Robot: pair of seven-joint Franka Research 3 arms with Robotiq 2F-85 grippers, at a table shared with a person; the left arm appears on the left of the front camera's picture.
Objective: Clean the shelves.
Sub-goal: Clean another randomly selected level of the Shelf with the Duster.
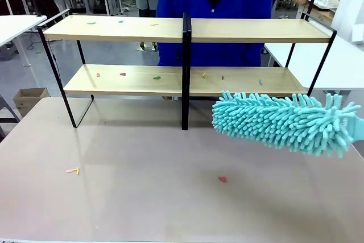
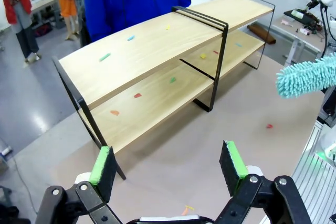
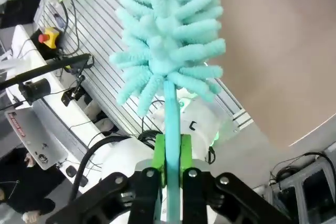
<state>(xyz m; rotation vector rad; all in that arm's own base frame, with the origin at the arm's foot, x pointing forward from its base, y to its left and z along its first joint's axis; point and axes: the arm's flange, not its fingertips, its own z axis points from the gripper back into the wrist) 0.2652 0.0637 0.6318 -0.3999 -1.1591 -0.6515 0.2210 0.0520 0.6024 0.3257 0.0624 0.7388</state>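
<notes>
The shelves point(image 1: 136, 28) stand across the far half of the beige table, two light-wood boards in a black frame with a central post point(image 1: 185, 72). Small coloured scraps lie on both boards. A turquoise fluffy duster point(image 1: 284, 120) hangs over the table at the right, below and in front of the lower board. In the right wrist view my right gripper point(image 3: 170, 156) is shut on the duster's handle point(image 3: 171, 124), its head point(image 3: 168, 30) pointing away. My left gripper point(image 2: 170, 163) stands open above the table, facing the shelves point(image 2: 157, 40), nothing between its pads.
A person in a blue coat point(image 1: 216, 4) stands right behind the shelves. Loose scraps lie on the beige tabletop: a pink-yellow one point(image 1: 73, 170) at the left and a red one point(image 1: 222, 179) near the middle. White tables point(image 1: 318, 61) flank the rack.
</notes>
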